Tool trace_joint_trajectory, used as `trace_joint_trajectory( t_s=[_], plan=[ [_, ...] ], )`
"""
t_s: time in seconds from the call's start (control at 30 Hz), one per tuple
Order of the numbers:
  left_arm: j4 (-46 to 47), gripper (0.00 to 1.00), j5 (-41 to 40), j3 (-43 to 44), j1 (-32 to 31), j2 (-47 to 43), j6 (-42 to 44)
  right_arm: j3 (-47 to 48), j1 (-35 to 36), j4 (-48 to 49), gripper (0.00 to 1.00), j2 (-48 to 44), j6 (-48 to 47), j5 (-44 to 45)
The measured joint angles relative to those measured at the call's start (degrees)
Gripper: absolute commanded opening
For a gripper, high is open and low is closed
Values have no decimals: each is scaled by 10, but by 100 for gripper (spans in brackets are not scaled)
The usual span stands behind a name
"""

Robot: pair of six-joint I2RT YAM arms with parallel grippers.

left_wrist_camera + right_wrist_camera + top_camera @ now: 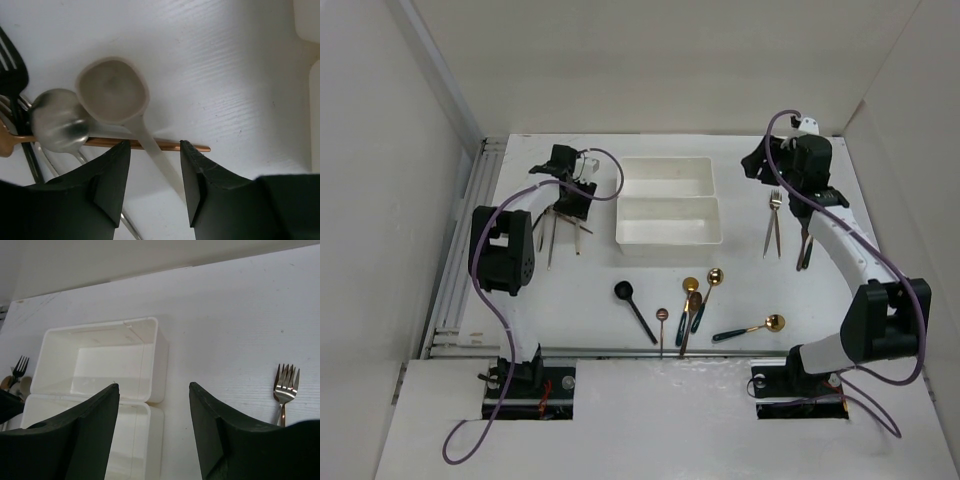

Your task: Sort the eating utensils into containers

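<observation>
Several eating utensils lie in a pile at the left: a pale spoon (pixel 112 90), a silver spoon (pixel 57 120), a copper handle (pixel 165 145) and a black fork (pixel 11 65). My left gripper (pixel 155 145) (pixel 574 203) is low over this pile, its jaws open on either side of the pale spoon's handle. The two white containers (pixel 665 160) (pixel 668 238) stand one behind the other at the table's middle back. My right gripper (pixel 154 387) (pixel 752 166) hangs open with nothing in it, right of the containers (pixel 150 325). A silver fork (pixel 286 385) (pixel 773 203) lies below it.
More spoons lie in front of the containers: a black spoon (pixel 624 291), gold-bowled spoons (pixel 691 286) (pixel 716 276) (pixel 774 322) and a small copper one (pixel 662 316). A dark utensil (pixel 805 246) lies beside the right arm. White walls enclose the table on three sides.
</observation>
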Motion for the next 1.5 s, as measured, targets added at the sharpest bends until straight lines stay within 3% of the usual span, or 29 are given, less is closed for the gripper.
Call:
trace_joint_trajectory(
  t_s=[0.23,0.27,0.6,0.9,1.2,1.5],
  plan=[
    [8,33,5,-13,10,12,-13,-6,0,0,63,-20,4,4],
    [12,27,7,-12,12,14,-15,-6,0,0,63,-22,4,4],
    [14,0,31,0,18,28,-19,-9,0,0,63,-29,3,11],
    [-19,0,53,30,18,32,-22,-16,-1,0,63,-43,-10,21],
    [-59,0,9,202,1,27,-1,34,-75,-8,61,41,-8,-26],
    [-31,0,-40,332,-136,28,144,46,-121,-32,58,130,29,-79]
  ],
)
